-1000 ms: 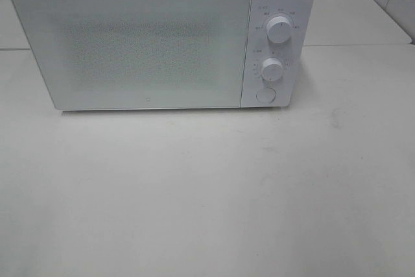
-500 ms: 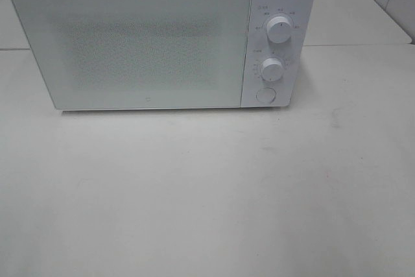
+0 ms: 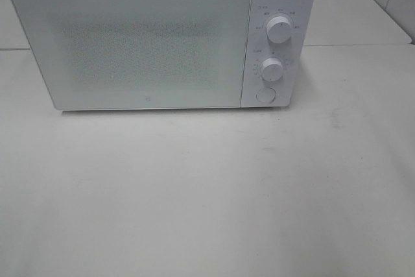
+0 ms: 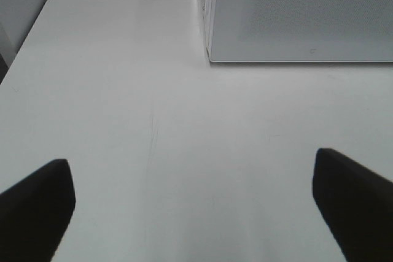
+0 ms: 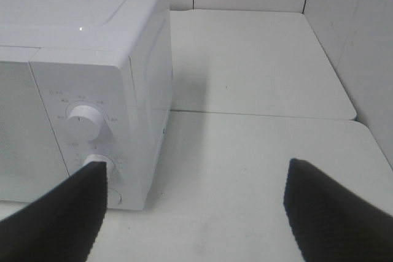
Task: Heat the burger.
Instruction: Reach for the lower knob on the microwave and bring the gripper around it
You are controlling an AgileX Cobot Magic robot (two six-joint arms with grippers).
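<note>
Fingers (image 4: 37, 207) of left gripper (image 4: 190, 164) and right gripper (image 5: 196, 167) stand wide apart, empty, facing the microwave (image 3: 162, 37).

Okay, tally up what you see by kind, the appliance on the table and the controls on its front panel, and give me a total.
microwave: 1
knobs: 2, the upper knob and the lower knob
round button: 1
Total: 4

Empty left gripper (image 4: 191, 173) spread wide; right gripper (image 5: 196, 176) also parted, nothing held.
</note>
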